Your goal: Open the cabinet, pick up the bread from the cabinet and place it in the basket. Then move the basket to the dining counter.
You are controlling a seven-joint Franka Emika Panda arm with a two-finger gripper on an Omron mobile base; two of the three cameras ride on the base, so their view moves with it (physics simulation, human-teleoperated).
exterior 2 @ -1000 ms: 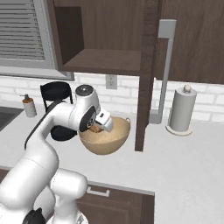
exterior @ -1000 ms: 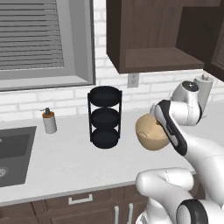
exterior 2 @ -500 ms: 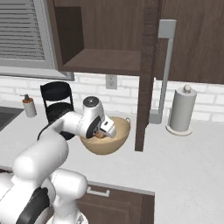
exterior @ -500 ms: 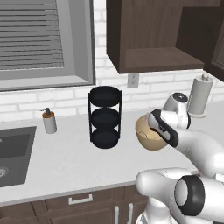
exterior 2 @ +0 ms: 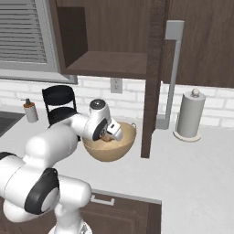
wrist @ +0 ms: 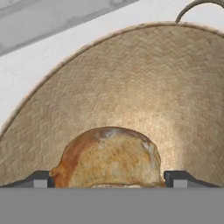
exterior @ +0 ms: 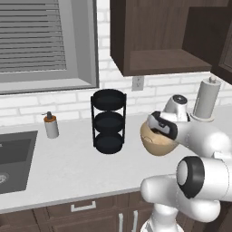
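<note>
Gripper: gripper [wrist: 108,179] is closed on the bread inside the basket, one dark tip at 9 o'clock and one at 3 o'clock of the bread, holding it between them

Bread: bread [wrist: 108,157] is held in the basket bowl between the two tips, at 6 o'clock of the hand view

Change: a second ago the hand was already down in the bowl; it has since shifted only slightly and the arm has folded lower, while the jaws stayed closed on the bread throughout

Meaning: bread is still held and has yet to be let go in the basket; left to do is lifting clear, taking the basket and carrying it to the dining counter

Basket: basket [exterior 2: 111,147] sits on the grey worktop [exterior 2: 192,169], its woven wall rising behind the bread toward 12 o'clock in the hand view, wire handle [wrist: 197,6] at 1 o'clock

Cabinet: cabinet [exterior 2: 109,41] hangs above, its door [exterior 2: 156,77] swung open edge-on at 3 o'clock of the basket, shelf bare

Beyond: black rack [exterior: 108,121] at 9 o'clock of the basket, paper towel roll [exterior 2: 190,114] at 3 o'clock past the door
</note>
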